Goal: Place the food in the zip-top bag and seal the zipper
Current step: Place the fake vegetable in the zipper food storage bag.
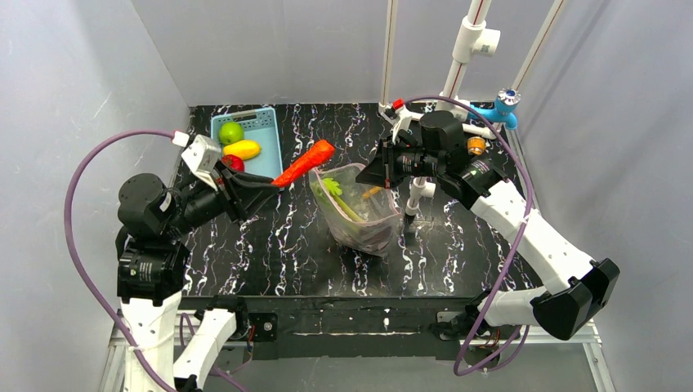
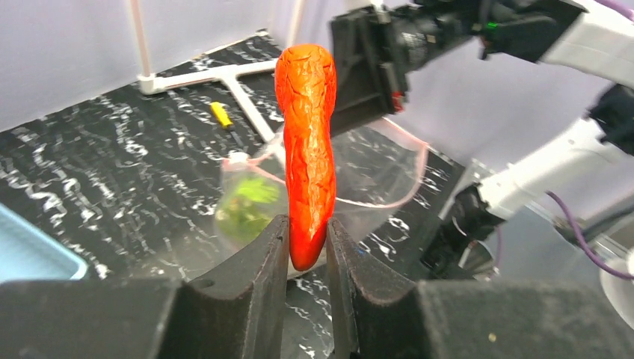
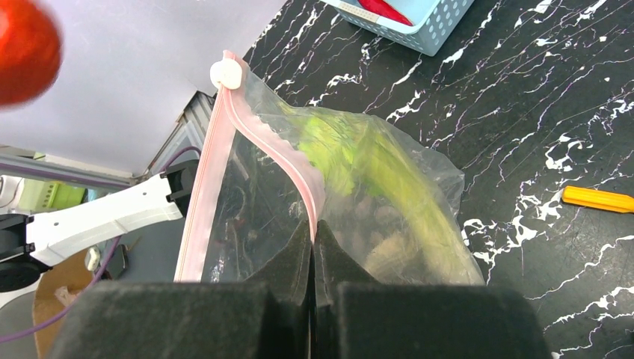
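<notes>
Bag (image 3: 254, 187) clear, crinkled; leek (image 3: 359, 161) apparently inside

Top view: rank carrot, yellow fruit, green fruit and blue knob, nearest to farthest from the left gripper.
1. Carrot, held in the left gripper.
2. Yellow fruit, in basket.
3. Green fruit, basket's far end.
4. Blue knob, back right corner.

The zip-top bag (image 1: 364, 216) stands mid-table (image 1: 270, 261), the leek (image 1: 339, 196) in it. The basket (image 1: 261, 126) lies far left, holding the round fruit (image 1: 230, 131), the oval fruit (image 1: 242, 149) and another piece (image 1: 234, 162). Between basket and bag the carrot (image 1: 304, 163) hangs in the left hand (image 1: 276, 184).
</notes>
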